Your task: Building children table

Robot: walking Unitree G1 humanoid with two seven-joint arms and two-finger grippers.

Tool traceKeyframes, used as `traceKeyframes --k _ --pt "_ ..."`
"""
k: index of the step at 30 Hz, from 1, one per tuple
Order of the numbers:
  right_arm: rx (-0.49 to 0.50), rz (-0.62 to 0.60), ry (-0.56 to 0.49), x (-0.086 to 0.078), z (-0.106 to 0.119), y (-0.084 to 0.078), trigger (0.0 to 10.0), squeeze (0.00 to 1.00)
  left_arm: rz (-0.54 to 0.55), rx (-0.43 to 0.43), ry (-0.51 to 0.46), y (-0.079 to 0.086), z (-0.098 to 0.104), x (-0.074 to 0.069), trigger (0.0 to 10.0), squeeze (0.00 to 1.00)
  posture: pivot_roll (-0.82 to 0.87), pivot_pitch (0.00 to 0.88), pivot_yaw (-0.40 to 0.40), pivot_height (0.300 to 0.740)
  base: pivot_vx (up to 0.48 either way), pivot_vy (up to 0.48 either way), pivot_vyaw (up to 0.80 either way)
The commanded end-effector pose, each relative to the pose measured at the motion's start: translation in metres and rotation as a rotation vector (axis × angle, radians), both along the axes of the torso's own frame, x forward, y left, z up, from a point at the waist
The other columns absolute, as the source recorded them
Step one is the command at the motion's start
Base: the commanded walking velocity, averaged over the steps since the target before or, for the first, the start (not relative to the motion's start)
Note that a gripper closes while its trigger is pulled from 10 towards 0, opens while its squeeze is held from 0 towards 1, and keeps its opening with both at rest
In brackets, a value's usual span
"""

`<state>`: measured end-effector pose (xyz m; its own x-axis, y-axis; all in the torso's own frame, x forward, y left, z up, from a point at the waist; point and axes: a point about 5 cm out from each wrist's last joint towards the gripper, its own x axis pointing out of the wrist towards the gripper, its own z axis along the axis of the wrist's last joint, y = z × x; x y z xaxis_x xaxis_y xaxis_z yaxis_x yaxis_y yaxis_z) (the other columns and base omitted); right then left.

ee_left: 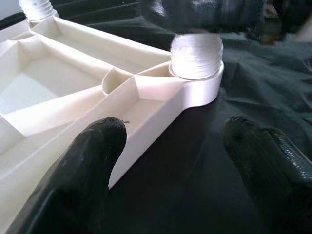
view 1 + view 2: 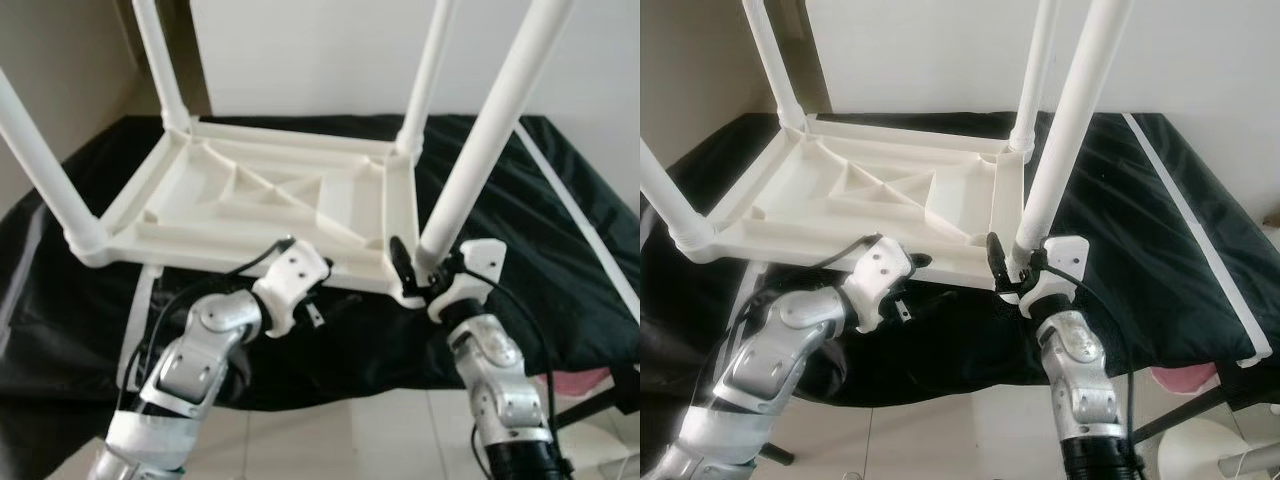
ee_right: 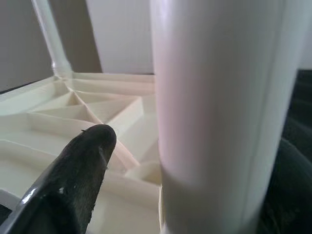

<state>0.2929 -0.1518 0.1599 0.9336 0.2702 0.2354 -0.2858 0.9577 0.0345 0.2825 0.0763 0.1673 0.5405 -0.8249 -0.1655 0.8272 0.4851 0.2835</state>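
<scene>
Right end effector (image 2: 418, 272) open around near table leg (image 2: 480, 150); no readable markings

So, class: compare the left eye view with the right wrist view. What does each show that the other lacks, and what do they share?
Left eye view alone: all four white tubular legs, the left gripper, and both silver arms.

Right wrist view alone: a close look at the right gripper with its black fingers either side of the near white leg.

Both: the upturned white plastic tabletop and the black cloth-covered surface.

a black cloth (image 2: 560, 250) covers the surface (pink object (image 2: 1185, 380) beneath), tiled floor (image 2: 350, 440) below.
</scene>
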Motion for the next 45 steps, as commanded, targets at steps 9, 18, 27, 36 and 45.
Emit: traceKeyframes --k 9,18,27,36,45 --pt "-0.128 0.196 0.044 0.015 -0.005 -0.006 10.0 0.0 -0.079 -0.008 0.023 -0.013 0.0 -0.013 10.0 0.0 0.01 0.062 0.0 0.74 0.0 0.0 0.0" --pt "-0.2 0.297 0.064 0.03 -0.012 -0.001 10.0 0.0 -0.107 0.002 0.039 -0.019 -0.002 -0.019 10.0 0.0 0.02 0.068 0.0 0.74 0.0 0.0 0.0" --pt "-0.184 0.299 0.063 0.031 -0.014 0.001 10.0 0.0 -0.105 0.034 0.048 -0.016 -0.006 -0.021 10.0 0.0 0.03 0.071 -0.009 0.74 0.0 0.0 0.0" --pt "-0.122 0.251 0.055 0.011 -0.015 0.001 10.0 0.0 -0.087 0.028 0.058 -0.015 -0.007 -0.023 10.0 0.0 0.03 0.088 -0.02 0.74 0.0 0.0 0.0" --pt "-0.078 0.191 0.047 -0.012 -0.011 0.005 10.0 0.0 -0.093 0.029 0.065 -0.016 -0.007 -0.024 10.0 0.0 0.01 0.098 -0.011 0.74 0.0 0.0 0.0"
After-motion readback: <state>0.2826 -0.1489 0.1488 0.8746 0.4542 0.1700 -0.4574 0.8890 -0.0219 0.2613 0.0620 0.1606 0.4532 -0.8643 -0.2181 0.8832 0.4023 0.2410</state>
